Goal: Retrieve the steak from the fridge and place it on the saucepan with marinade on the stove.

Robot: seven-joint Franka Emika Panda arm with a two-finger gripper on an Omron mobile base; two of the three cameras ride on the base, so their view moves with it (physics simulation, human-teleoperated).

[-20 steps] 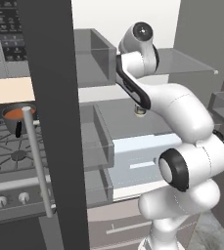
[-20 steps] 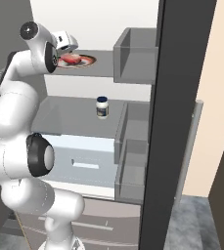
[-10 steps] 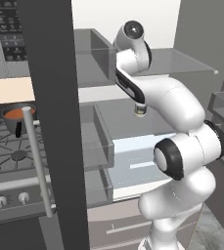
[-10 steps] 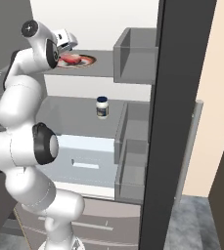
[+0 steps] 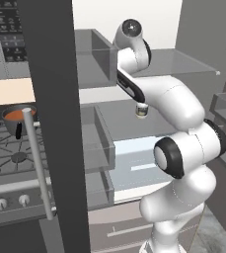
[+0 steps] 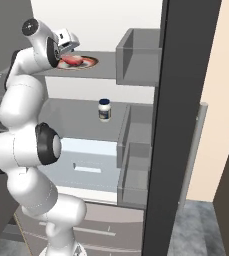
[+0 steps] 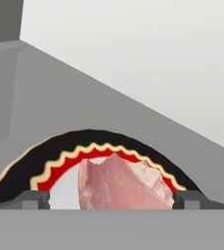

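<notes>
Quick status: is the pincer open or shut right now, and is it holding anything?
Pincer: open, holding nothing; its tips stand on either side of the steak, which lies on the plate on the fridge shelf.

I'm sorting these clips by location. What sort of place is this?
A simulated home kitchen: an open fridge holding a steak on a plate, next to a gas stove with a saucepan.

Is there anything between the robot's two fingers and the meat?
No. In the hand view the steak lies on its plate right between the open gripper's fingertips, with only bare plate between.
</notes>
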